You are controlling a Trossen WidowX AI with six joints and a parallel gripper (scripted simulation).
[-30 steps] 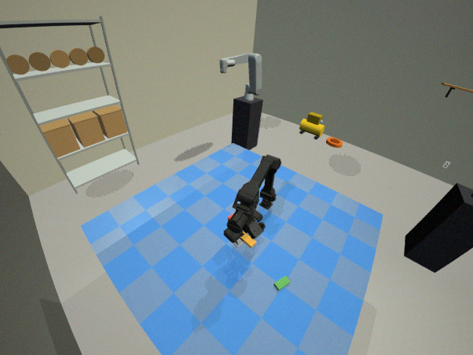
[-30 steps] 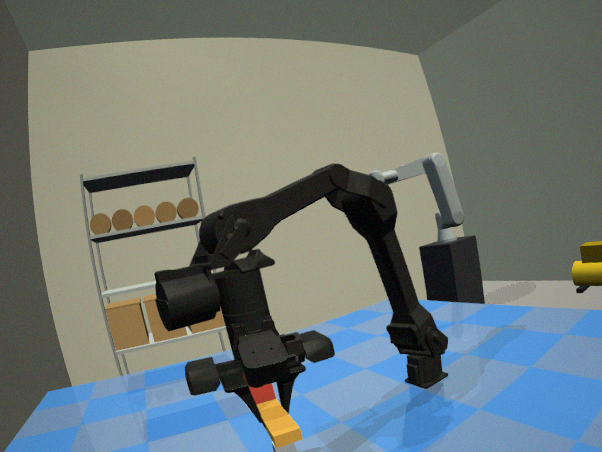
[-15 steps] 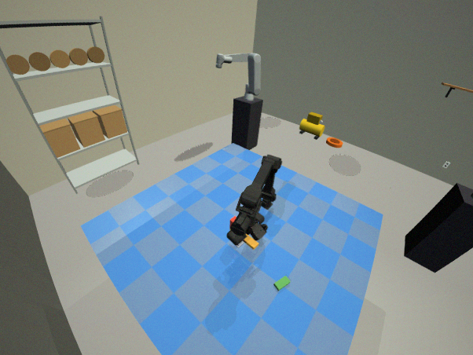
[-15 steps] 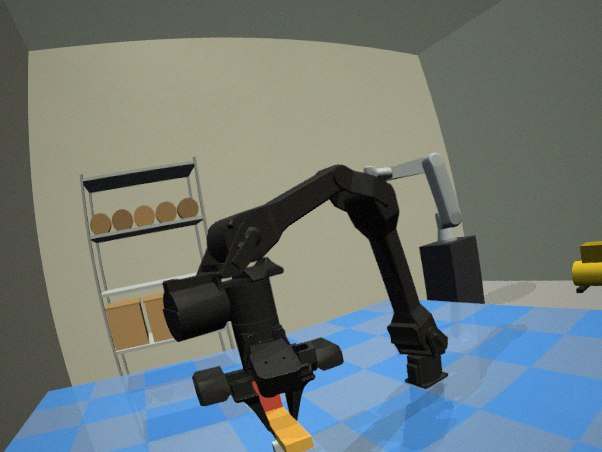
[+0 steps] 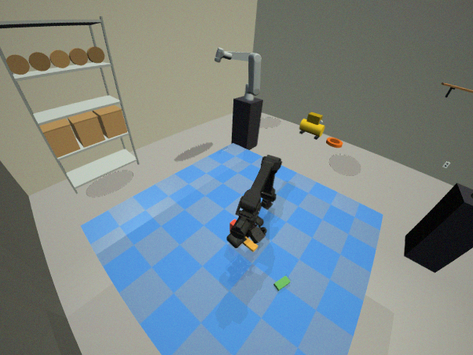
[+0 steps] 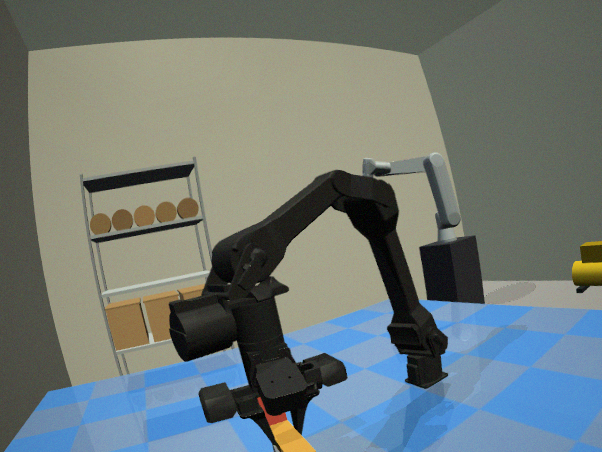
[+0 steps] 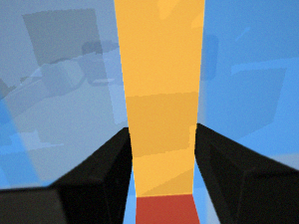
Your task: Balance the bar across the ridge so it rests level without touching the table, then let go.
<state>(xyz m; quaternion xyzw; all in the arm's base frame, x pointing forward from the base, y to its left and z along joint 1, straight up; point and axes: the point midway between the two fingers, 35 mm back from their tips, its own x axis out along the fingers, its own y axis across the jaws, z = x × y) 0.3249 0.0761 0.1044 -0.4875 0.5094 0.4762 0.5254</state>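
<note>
The orange bar [image 5: 251, 245] [image 6: 291, 439] [image 7: 161, 64] has a red block [image 5: 233, 224] [image 6: 274, 415] [image 7: 166, 210] at one end. My gripper [image 6: 287, 434] [image 7: 161, 132] is shut on the orange part, one finger on each long side, near the red end. In the top view the gripper body covers the fingers and the middle of the bar. The ridge is almost wholly hidden under the bar and gripper; only a small pale bit shows at the bottom edge of the exterior view. Whether the bar touches it cannot be told.
A green block [image 5: 282, 283] lies on the blue checkered mat [image 5: 173, 314] [image 6: 525, 405], nearer the top camera than the gripper. The shelf rack, the grey arm on its black pedestal [image 5: 246, 123] [image 6: 452, 270] and the yellow compressor [image 5: 312, 127] stand off the mat.
</note>
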